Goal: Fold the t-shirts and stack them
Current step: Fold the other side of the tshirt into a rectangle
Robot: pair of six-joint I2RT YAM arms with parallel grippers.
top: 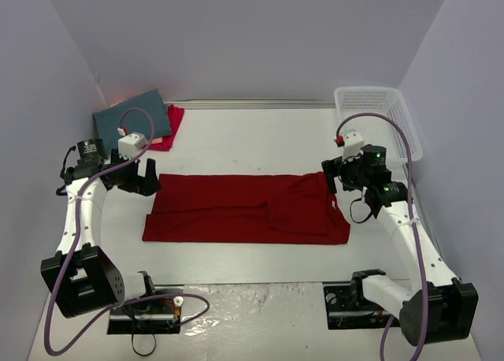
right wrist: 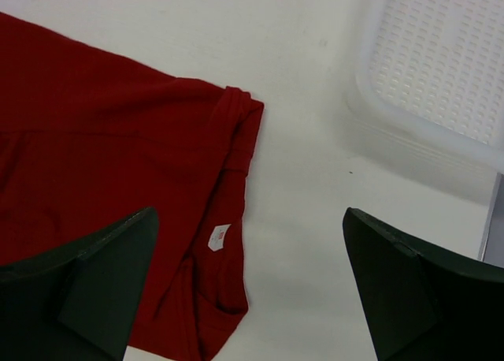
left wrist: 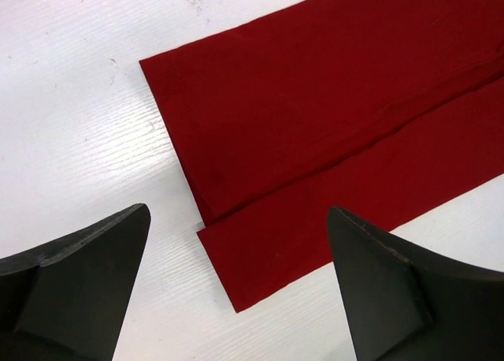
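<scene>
Though beside the deep red t-shirt (top: 236, 207), end effectors (left wrist: 238, 211) (right wrist: 248, 213) wide open, empty.

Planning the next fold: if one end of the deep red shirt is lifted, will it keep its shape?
Probably not. The deep red shirt lies limp and flat, so it should droop. Its stacked layers may slide apart; one end looks rumpled.

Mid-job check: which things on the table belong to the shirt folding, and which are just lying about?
Job:
- red shirt, laid out mid-table
- teal shirt, far left corner
- pink-red shirt, peeking out at the teal one's right edge

Lying about:
- white basket, far right
</scene>
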